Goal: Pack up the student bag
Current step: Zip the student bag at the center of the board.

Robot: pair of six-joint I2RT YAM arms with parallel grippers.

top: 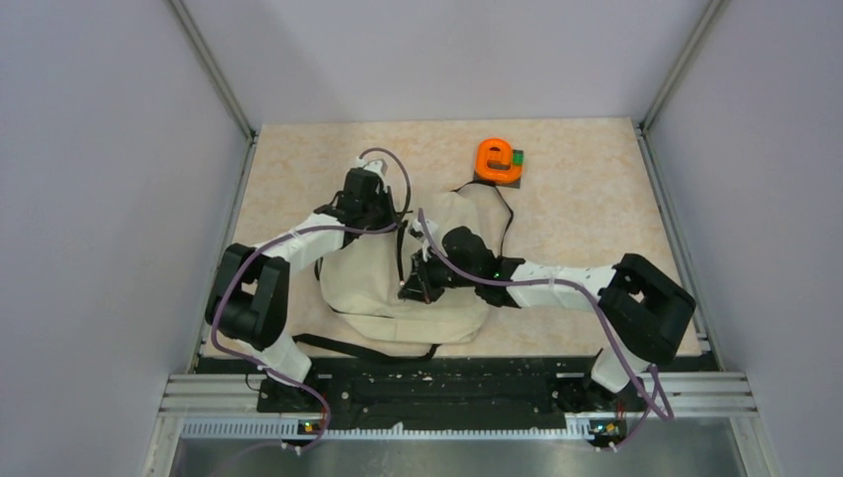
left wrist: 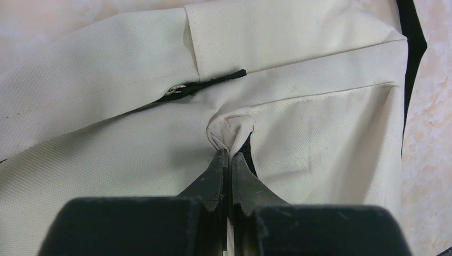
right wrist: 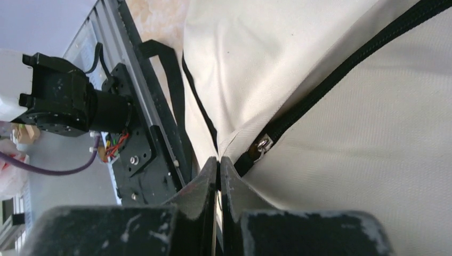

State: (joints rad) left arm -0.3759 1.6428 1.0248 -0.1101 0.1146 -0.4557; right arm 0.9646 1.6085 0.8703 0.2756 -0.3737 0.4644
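The student bag (top: 398, 293), beige fabric with black zippers and straps, lies flat mid-table. My left gripper (top: 386, 221) is at its far left edge, shut on a pinched fold of beige fabric (left wrist: 228, 133) beside a zipper end; the gripper (left wrist: 230, 153) shows closed in the left wrist view, with a metal zipper slider (left wrist: 176, 89) farther off. My right gripper (top: 416, 290) is over the bag's middle. In the right wrist view the gripper (right wrist: 219, 160) is shut at the bag's seam, right beside a metal zipper slider (right wrist: 261, 145) on a black zipper (right wrist: 341, 74).
An orange hooked object (top: 496, 157) sits on a small green and grey item at the back, just beyond the bag. A black strap (top: 363, 348) trails toward the front rail (top: 457, 393). The left arm's base (right wrist: 58, 101) shows in the right wrist view.
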